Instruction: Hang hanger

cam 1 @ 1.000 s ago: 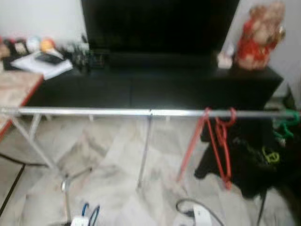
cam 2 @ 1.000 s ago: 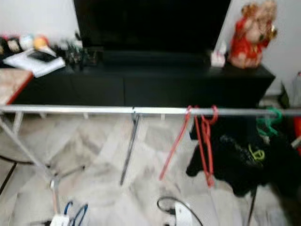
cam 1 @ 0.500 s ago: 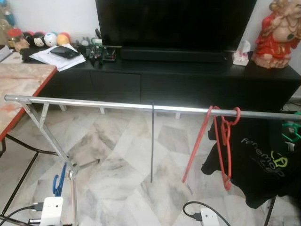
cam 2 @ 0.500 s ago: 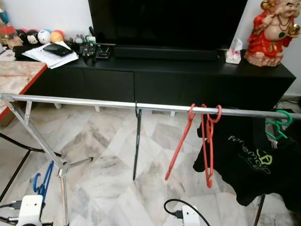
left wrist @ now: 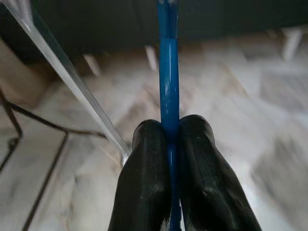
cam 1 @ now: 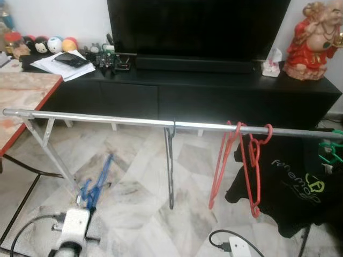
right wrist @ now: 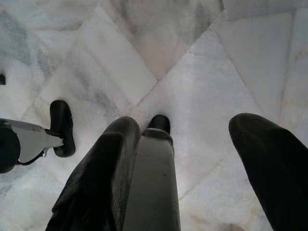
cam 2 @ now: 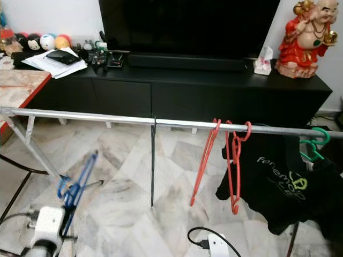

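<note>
Left wrist view shows our left tool (left wrist: 169, 144) pinched tight on the flat stem of the blue hanger (left wrist: 168, 72), fingers (left wrist: 147, 178) pressed to either side so it cannot twist. In the head views that blue hanger (cam 1: 98, 179) sits low at our left, below the silver rail (cam 1: 107, 118), its hook end pointing up toward the bar; we judge it is held this way so the hook can be lifted over the rail.

Going rightward along the rail, a dark hanger (cam 1: 170, 160) hangs near the middle, then two red hangers (cam 1: 241, 160), then a black shirt (cam 1: 289, 187) on a green hanger (cam 1: 329, 147) at the far end. The bare stretch left of the dark hanger looks the easiest spot. The rack's slanted leg (cam 1: 51, 155) stands close beside the blue hanger and could catch it on the way up.

Behind the rail runs a black TV cabinet (cam 1: 214, 96), a red figurine (cam 1: 313, 35) on its right end. A marble-topped worktop (cam 1: 21, 101) edges in at far left.

Our right tool (right wrist: 183, 159) hangs idle over the marble floor (right wrist: 207, 86), fingers spread wide and holding nothing.
</note>
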Robot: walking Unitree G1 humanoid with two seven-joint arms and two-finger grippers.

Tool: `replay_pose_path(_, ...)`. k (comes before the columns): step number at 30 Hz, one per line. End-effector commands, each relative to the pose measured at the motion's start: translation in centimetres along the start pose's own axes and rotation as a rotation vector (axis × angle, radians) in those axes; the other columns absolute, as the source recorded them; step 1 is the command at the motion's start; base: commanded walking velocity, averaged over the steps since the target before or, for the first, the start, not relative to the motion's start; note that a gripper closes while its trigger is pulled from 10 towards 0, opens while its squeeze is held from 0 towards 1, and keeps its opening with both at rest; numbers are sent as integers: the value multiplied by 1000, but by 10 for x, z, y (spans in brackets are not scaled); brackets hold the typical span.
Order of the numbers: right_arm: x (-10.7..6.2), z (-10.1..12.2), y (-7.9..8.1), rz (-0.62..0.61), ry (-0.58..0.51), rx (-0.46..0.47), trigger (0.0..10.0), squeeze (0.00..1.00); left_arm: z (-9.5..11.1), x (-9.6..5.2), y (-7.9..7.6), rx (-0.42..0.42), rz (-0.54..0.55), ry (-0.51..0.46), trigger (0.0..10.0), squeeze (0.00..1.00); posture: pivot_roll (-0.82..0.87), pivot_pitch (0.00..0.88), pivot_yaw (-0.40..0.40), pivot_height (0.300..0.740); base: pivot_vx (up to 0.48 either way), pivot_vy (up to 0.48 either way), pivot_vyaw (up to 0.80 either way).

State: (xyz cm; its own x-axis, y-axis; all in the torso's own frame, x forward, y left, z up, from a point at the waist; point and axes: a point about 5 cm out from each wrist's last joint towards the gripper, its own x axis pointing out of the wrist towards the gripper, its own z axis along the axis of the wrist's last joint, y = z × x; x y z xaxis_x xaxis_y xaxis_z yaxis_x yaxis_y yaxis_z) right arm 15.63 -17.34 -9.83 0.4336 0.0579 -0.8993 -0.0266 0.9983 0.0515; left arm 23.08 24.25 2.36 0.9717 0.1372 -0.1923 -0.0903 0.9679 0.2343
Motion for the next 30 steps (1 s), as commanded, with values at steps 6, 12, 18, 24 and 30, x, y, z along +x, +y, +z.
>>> replay_pose_path(6,-1,3,-7,-32,-15,22,10000,0,21,27,-9,-6,-45,8,10000,0,-8,20,-55,740,0,0,0)
replay_pose_path(12,-1,3,-10,-42,-12,26,10000,0,38,49,-1,-14,-10,26,10000,0,-5,23,-62,740,0,0,0)
replay_pose_path(18,-1,5,-11,-42,-18,22,10000,0,59,72,-3,-15,-4,22,10000,0,-9,26,-66,740,0,0,0)
replay_pose_path(24,-1,4,-11,-42,-16,17,10000,0,76,84,-12,-37,9,-7,10000,0,-17,29,-68,740,0,0,0)
replay_pose_path(30,-2,3,-12,-49,-13,19,10000,0,94,99,-20,-67,15,-5,10000,0,-16,30,-71,740,0,0,0)
